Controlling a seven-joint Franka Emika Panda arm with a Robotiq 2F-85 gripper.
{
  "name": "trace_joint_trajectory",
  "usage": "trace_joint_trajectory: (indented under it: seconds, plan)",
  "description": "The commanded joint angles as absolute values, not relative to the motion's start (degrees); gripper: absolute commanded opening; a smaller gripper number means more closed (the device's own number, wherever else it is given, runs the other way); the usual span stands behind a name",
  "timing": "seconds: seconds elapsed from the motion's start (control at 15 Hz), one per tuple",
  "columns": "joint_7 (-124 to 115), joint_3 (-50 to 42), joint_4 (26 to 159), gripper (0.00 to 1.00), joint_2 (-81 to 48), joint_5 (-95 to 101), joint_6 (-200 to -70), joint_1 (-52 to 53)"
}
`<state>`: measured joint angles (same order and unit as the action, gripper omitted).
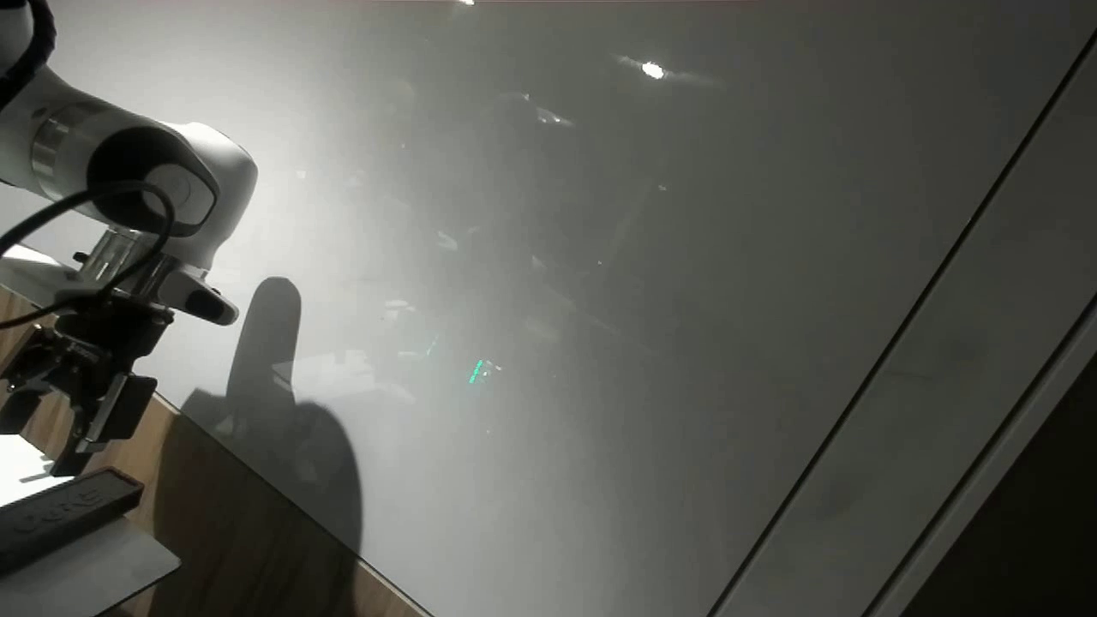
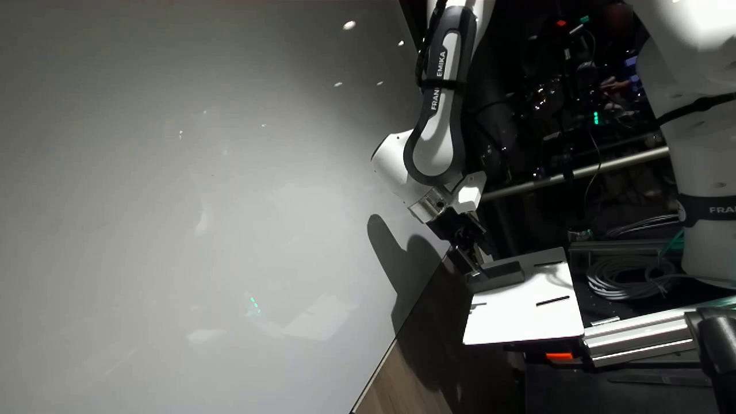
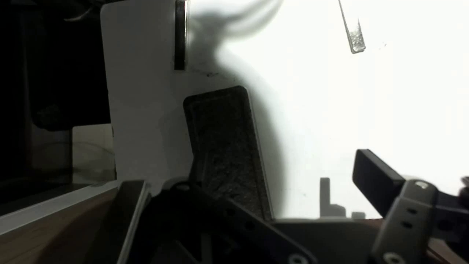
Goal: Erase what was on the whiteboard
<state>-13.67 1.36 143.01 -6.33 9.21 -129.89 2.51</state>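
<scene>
The whiteboard (image 1: 600, 300) fills most of both exterior views as a glossy pale-grey panel. Glare spots, faint pale patches and small green reflections show on it; I cannot make out any writing. A dark block-shaped eraser (image 3: 223, 139) lies on a white plate (image 2: 517, 322) beside the whiteboard's edge. My gripper (image 1: 73, 416) hangs just over the eraser with its jaws wide apart. In the wrist view, the eraser reaches in between the fingers, closer to the left one, whose linkage covers its near end. Whether a finger touches it I cannot tell.
A brown wood-grain strip (image 2: 391, 382) borders the whiteboard under the arm. Another white robot arm (image 2: 701, 172) stands beyond the plate, near coiled cables (image 2: 621, 282) and a metal rail (image 2: 644, 342). The arm's shadow (image 1: 283, 428) falls across whiteboard and wood.
</scene>
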Motion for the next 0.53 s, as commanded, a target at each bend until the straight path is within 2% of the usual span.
trace_joint_trajectory:
  seconds: [0.0, 0.47]
  plan:
    - [-13.12, 1.18, 142.94, 1.00, -6.12, 8.87, -129.69, 2.56]
    - [-12.76, 1.17, 143.11, 1.00, -5.81, 8.75, -129.59, 2.34]
